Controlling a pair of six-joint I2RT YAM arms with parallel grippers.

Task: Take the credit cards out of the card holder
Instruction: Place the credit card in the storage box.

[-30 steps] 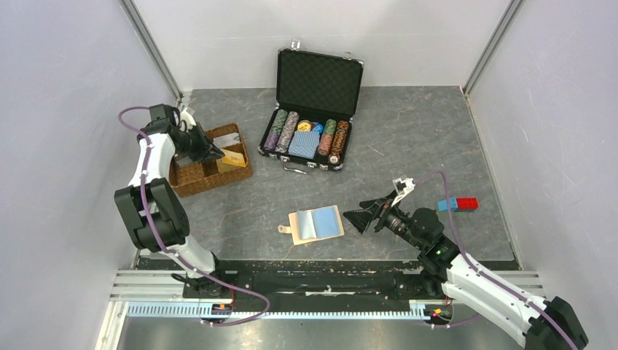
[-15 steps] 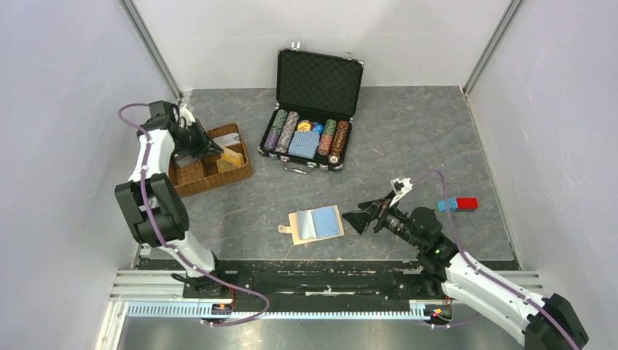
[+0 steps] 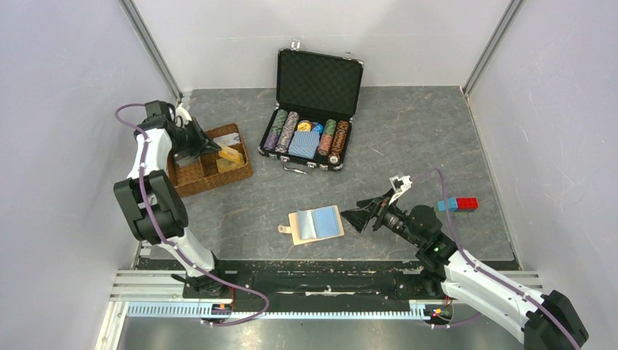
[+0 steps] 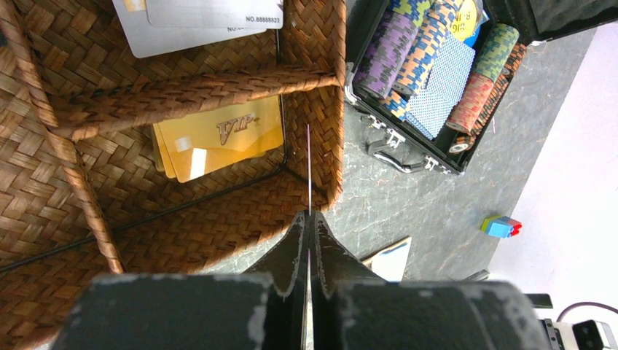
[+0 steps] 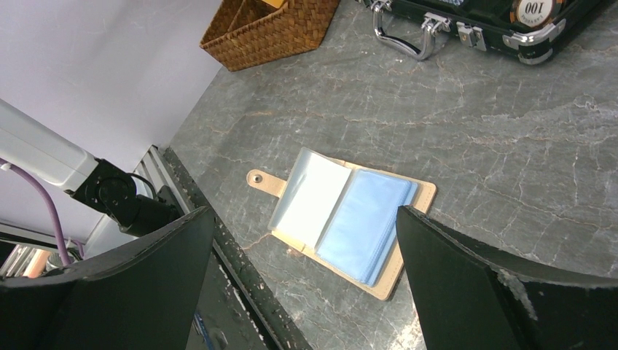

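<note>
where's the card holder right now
In the top view the card holder lies open near the front edge of the table, centre, just left of the open right gripper.

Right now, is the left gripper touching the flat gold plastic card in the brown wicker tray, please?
Apart. Left wrist view: bare wicker separates the left gripper, shut on an edge-on card, from the gold card in the tray.

We see the left gripper (image 3: 216,148) pull back slightly over the wicker tray (image 3: 211,184), so the gold card (image 3: 232,154) shows more.
</note>
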